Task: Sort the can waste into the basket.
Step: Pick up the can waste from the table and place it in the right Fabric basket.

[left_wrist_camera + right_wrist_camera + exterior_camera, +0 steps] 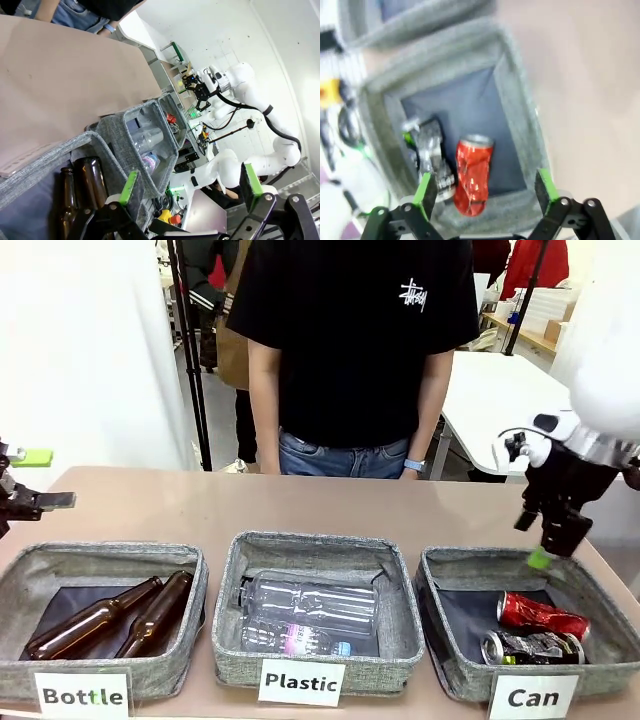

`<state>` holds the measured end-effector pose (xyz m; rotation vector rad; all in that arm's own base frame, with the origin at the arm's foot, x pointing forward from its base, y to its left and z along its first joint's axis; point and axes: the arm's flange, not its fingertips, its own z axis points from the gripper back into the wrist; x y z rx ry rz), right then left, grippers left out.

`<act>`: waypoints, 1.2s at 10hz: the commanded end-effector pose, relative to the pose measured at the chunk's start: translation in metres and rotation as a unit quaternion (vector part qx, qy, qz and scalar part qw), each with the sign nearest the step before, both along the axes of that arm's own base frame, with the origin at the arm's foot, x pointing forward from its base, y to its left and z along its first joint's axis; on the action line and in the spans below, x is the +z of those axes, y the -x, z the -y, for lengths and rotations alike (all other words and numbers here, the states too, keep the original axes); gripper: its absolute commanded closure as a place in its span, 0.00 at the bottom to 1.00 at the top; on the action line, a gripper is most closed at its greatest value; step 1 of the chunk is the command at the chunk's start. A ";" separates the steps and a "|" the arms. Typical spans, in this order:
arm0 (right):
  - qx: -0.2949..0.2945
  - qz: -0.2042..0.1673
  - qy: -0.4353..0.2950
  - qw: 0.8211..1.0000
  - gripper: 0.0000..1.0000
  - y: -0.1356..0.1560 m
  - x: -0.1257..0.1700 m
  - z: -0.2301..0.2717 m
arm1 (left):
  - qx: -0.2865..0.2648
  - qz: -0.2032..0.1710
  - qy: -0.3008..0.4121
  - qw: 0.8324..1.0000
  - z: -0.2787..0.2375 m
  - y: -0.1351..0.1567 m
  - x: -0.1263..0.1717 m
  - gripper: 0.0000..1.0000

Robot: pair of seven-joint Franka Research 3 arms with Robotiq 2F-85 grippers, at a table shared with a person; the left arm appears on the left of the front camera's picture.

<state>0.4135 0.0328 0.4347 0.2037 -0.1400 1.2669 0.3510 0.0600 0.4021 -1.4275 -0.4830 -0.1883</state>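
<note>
Readable text, front view:

- White card (pixel 83 696) at the 7 o'clock corner, on the front wall of the left grey basket (pixel 100 558) holding the brown bottles: "Bottle", bold black print.
- White card (pixel 301 682) at 6 o'clock, on the front wall of the middle basket (pixel 318 545) with the clear plastic bottles: "Plastic".
- White card (pixel 533 697) at 5 o'clock, on the front wall of the right basket (pixel 447 635) holding the cans: "Can".
- Person's black T-shirt (pixel 350 340), at 12 to 1 o'clock: small white scrawled chest logo (pixel 413 296), handwriting style, not legible letter for letter.
- Red can (pixel 541 614): white lettering, too small to read.
- Pink-banded label on the bottle (pixel 297 639) in the middle basket: unreadable.

Wrist views: no legible print.
</note>
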 end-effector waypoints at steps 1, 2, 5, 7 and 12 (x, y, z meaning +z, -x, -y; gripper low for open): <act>-0.164 0.015 -0.260 0.952 0.00 -0.015 0.014 0.010 | 0.003 0.000 0.003 1.000 0.001 0.002 0.003 0.00; -0.272 -0.021 -0.410 0.871 0.00 -0.010 0.025 0.021 | 0.003 0.000 0.003 1.000 0.001 0.002 0.003 0.00; -0.343 -0.093 -0.562 0.747 0.00 0.011 0.016 0.058 | 0.003 0.000 0.003 1.000 0.001 0.002 0.003 0.00; -0.394 -0.117 -0.576 0.707 0.00 0.016 0.002 0.069 | 0.003 0.000 0.003 1.000 0.001 0.002 0.003 0.00; -0.364 -0.137 -0.542 0.745 0.00 0.021 -0.007 0.084 | 0.003 0.000 0.003 1.000 0.001 0.002 0.003 0.00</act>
